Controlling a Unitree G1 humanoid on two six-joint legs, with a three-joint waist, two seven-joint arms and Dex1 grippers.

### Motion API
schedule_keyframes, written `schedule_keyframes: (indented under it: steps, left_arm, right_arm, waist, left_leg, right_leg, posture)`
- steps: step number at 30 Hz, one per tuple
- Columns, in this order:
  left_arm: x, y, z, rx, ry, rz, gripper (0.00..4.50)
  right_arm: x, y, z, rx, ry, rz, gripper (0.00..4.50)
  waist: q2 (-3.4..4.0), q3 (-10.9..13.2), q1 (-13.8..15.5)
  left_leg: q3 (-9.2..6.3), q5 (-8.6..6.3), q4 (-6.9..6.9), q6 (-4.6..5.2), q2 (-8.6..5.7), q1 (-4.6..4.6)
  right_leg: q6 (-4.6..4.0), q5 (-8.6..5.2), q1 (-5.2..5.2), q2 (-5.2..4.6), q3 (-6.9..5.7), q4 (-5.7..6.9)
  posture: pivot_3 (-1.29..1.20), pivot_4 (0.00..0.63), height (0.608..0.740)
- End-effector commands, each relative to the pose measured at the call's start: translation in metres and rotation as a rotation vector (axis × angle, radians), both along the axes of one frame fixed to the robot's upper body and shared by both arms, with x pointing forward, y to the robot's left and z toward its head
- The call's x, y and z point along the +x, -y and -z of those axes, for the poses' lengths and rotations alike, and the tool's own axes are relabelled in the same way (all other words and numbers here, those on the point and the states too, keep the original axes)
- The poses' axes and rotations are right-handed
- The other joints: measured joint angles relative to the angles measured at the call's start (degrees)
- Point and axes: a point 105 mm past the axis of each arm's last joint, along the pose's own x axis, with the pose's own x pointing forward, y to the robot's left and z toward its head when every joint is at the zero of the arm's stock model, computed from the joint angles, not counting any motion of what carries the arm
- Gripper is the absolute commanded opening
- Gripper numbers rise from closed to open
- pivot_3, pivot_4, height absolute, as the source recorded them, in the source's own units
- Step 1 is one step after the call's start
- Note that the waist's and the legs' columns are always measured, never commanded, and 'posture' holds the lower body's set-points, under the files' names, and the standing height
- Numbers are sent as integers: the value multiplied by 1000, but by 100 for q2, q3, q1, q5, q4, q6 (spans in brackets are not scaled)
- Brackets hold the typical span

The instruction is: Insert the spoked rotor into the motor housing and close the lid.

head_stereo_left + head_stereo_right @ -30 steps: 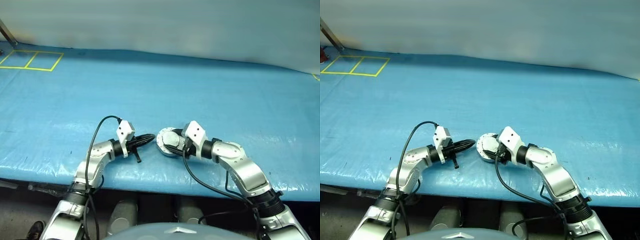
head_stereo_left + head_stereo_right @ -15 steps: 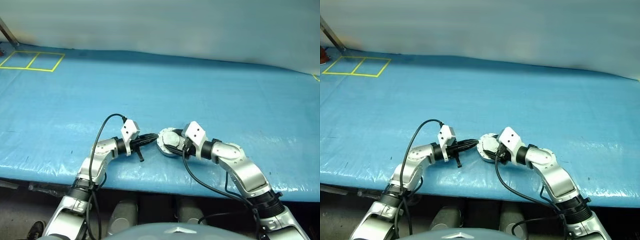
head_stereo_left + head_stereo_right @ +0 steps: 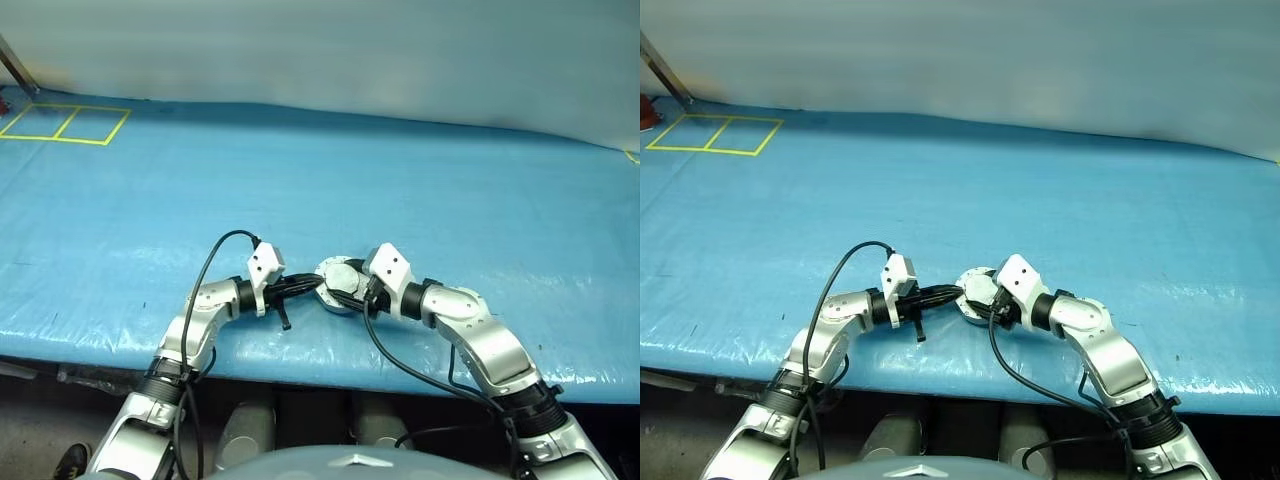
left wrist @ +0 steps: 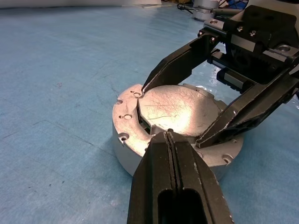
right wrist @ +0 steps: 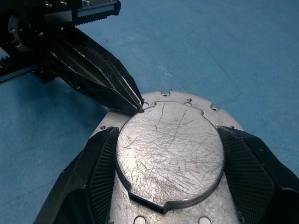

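**Left gripper has closed in on the lid held over the housing**

Compared with one second ago, the left arm has moved toward the centre: then there was a clear gap between its gripper and the motor parts, now the tip is at the edge of the lid. The right arm and the parts are where they were.

The table (image 3: 420, 180) is covered with a blue plastic sheet, shiny and a little wrinkled, with yellow tape squares (image 3: 62, 122) at the far left corner. Near the front edge stands the motor housing (image 4: 128, 140), a round, low metal body with a flat rim that has small screw holes. On top of it lies the lid (image 5: 170, 151), a round pale silver disc, its plain face up, with many fine scratches; in the left wrist view it sits slightly tilted, and a dark gap shows under one side.

The right gripper (image 5: 168, 158) clasps the lid, one ribbed black finger (image 5: 100, 163) on each side of its edge. The left gripper (image 4: 169, 136) has its two fingers pressed together, and its pointed tip touches the rim of the lid, opposite the right gripper.
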Motion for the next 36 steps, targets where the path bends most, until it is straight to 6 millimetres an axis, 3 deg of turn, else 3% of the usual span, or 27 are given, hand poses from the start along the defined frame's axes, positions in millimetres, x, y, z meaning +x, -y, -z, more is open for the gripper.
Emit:
schedule_keyframes:
  steps: [1,3,8,13,20,24,36]
  left_arm:
    - [-7,1,16,53,-48,11,0]
    - [-8,1,16,51,-46,11,0]
    - [-9,2,16,51,-39,14,0]
    - [-8,1,16,53,-27,7,0]
    - [-6,0,14,44,-9,-11,0]
    - [0,-4,12,42,9,-39,0]
    - [1,-6,13,47,20,-47,0]
  right_arm:
    - [-7,4,6,1,-43,-9,4034]
    - [0,8,-2,-6,18,43,4437]
    - [-7,7,-39,109,111,16,4437]
    - [-5,23,-58,214,133,132,4437]
    - [-15,43,-28,445,-210,315,4437]
    - [-15,45,-17,735,-437,409,4437]
    - [-28,24,1,883,-695,408,4437]
  waist:
    - [1,-1,0]
    - [3,-1,-1]
    - [5,0,2]
    - [7,1,8]
    - [12,2,8]
    - [19,2,5]
    - [40,-2,-9]
  left_leg:
    - [0,0,-1,0,0,0]
    - [-1,-1,-3,1,0,-1]
    - [-1,-1,-1,1,0,-4]
    - [-2,-1,-1,1,-1,-5]
    - [-3,-1,-2,2,-1,-6]
    - [-6,-1,0,2,4,-3]
    - [-1,-1,-4,3,1,-7]
  right_leg:
    - [0,0,0,0,0,-1]
    - [0,0,-2,0,0,-1]
    - [0,0,-4,0,0,-1]
    - [1,0,-4,-1,0,-2]
    - [0,0,-6,-1,1,-2]
    - [-1,0,-5,3,-1,3]
    - [-1,0,-11,1,2,2]
  posture:
    - [0,150,740]
    - [0,150,740]
    - [0,150,740]
    - [0,150,740]
    - [0,150,740]
    - [0,150,740]
    - [0,150,740]
